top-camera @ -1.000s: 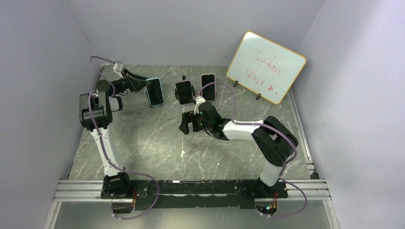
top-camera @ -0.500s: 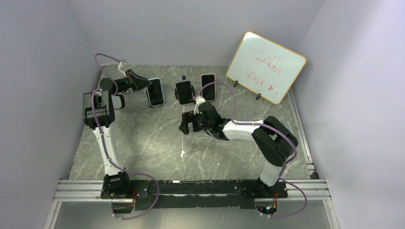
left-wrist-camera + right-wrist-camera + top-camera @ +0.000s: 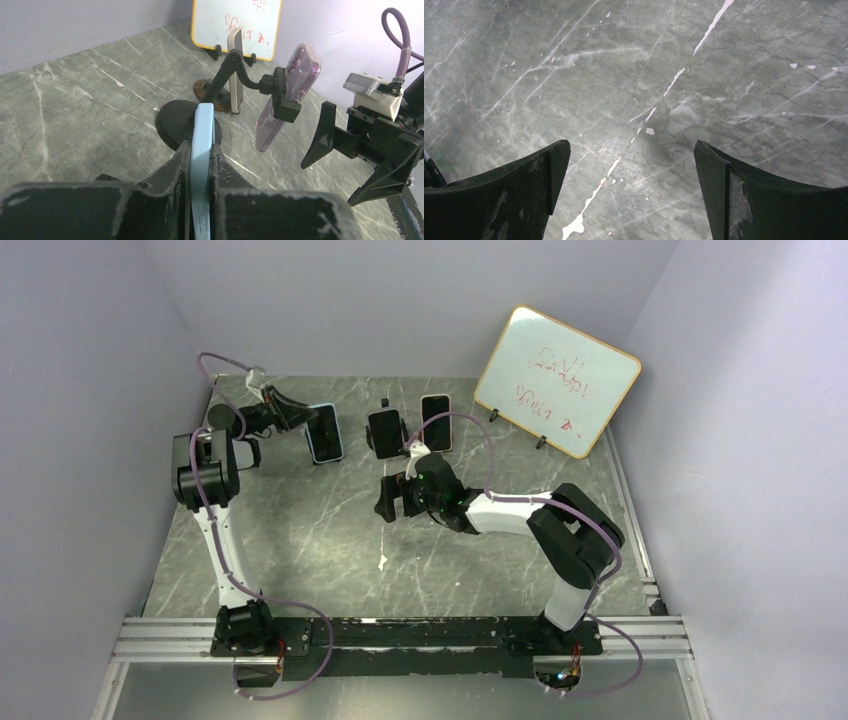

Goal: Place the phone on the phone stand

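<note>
My left gripper is shut on a light blue phone and holds it upright at the back left of the table. In the left wrist view its thin edge sits between my fingers. Just beyond it stands a black phone stand with a round base, its clamp holding a purple-cased phone; the stand also shows in the top view. My right gripper is open and empty above bare table, in front of the stand; it also shows in its own wrist view.
A third phone leans on a small brown stand behind the black one. A whiteboard stands at the back right. Purple walls close in on three sides. My right gripper is close in front of the black stand.
My left wrist has shifted slightly back and right and the gripper has closed on the blue phone. The right arm has not moved.
</note>
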{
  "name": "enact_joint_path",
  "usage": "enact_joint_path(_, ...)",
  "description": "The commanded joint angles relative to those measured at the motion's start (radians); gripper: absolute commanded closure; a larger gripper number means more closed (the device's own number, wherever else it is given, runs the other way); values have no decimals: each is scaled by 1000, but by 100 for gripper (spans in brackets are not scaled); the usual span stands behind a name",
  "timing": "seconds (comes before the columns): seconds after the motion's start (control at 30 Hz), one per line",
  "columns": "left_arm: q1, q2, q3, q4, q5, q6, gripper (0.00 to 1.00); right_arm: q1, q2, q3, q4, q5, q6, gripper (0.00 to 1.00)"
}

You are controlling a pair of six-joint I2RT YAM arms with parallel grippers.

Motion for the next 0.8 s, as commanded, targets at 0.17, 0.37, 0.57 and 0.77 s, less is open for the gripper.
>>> enact_joint_path(0.17, 25, -52, 6, 306, -42, 12, 95, -5, 21, 16, 5, -8, -8, 0)
enact_joint_path(0.37, 27, -61, 24, 306, -55, 5, 95, -3, 24, 23, 1, -11, -9, 0)
enact_joint_path(0.57, 31, -55, 44, 306, -57, -6, 95, -3, 23, 21, 2, -12, -8, 0)
enact_joint_path(0.77, 32, -70, 40, 306, -71, -6, 95, -4, 24, 24, 3, -15, -8, 0)
